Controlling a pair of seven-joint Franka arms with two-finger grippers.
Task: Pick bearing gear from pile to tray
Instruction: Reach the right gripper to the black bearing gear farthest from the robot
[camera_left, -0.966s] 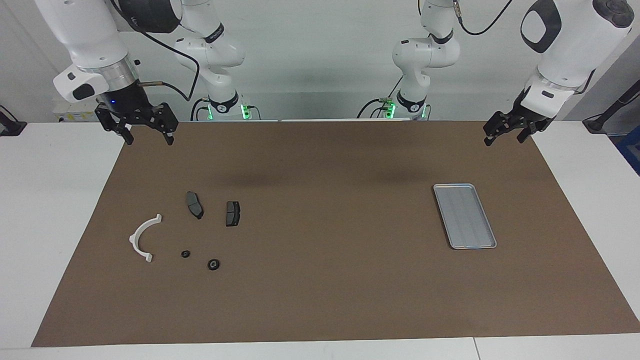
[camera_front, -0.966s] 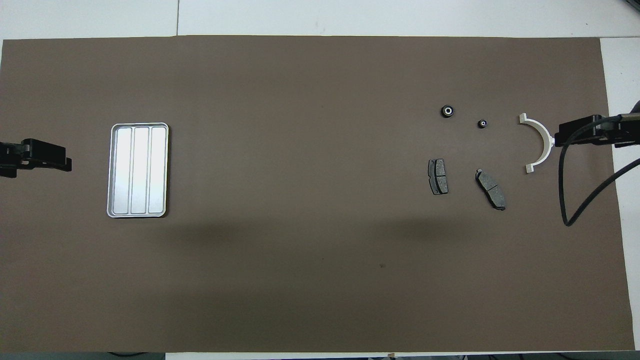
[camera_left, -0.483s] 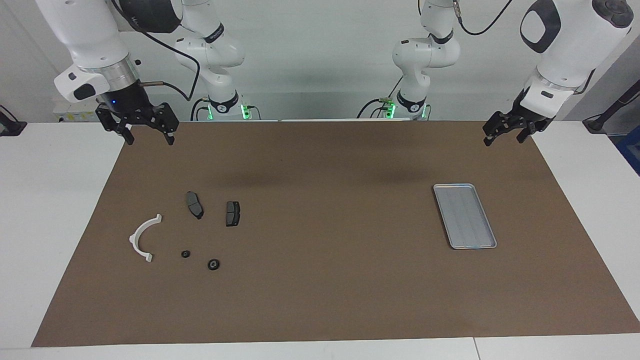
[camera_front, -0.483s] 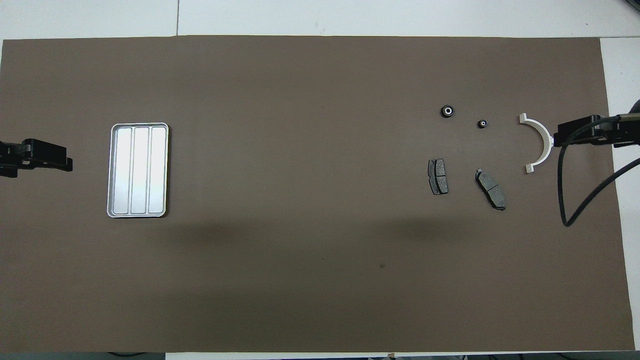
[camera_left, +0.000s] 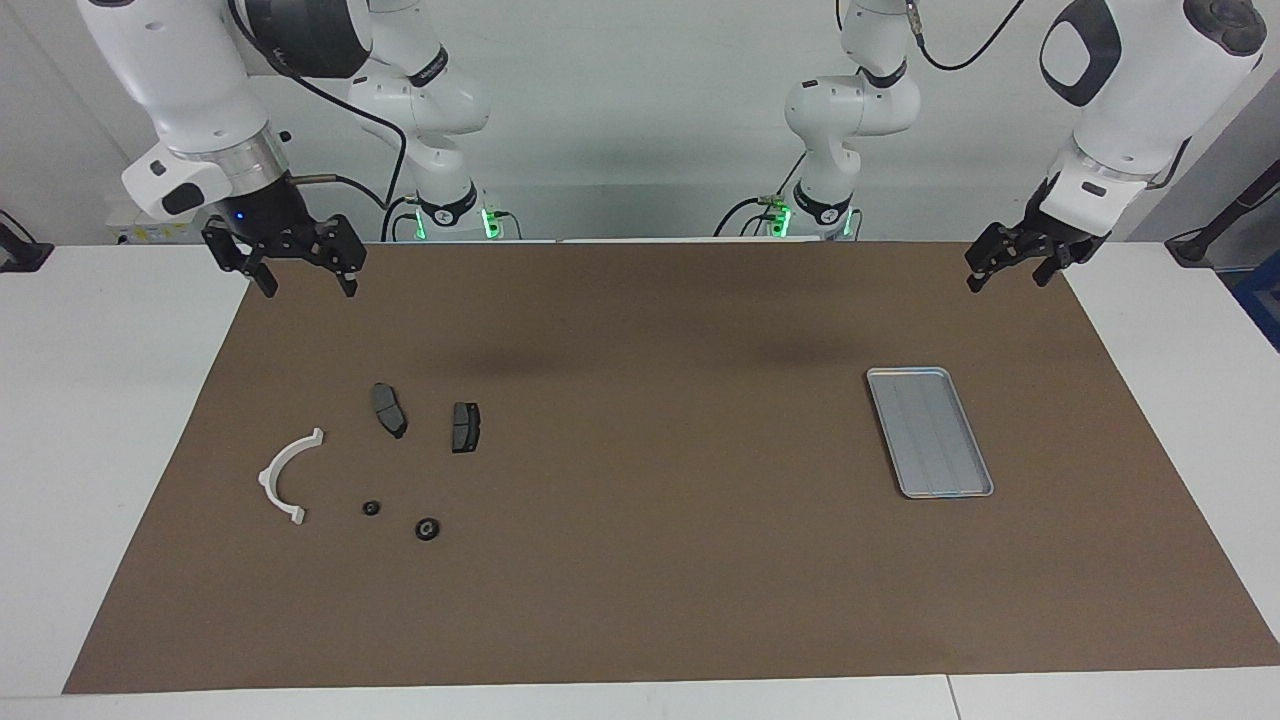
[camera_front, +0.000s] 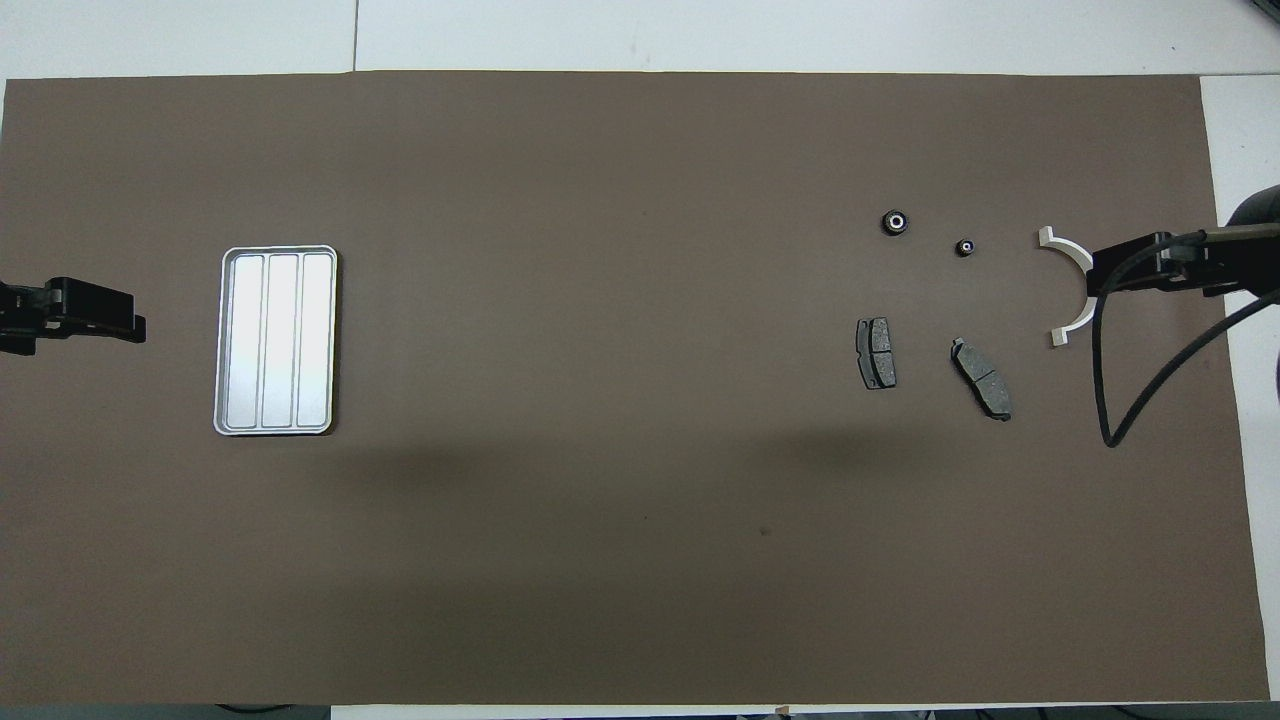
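Since the flat silver-grey metal tray (camera_left: 929, 431) near the left arm's end holds nothing, the task is barely begun. Both small black bearing rings (camera_left: 428, 528) lie on the brown mat with the white curved bracket (camera_left: 286, 476) and two dark grey brake pads (camera_left: 389, 409). Raised over the mat's right-hand side, the right gripper (camera_left: 298, 273) is spread wide and empty. Waiting, the left gripper (camera_left: 1012, 268) carries nothing, fingers apart.
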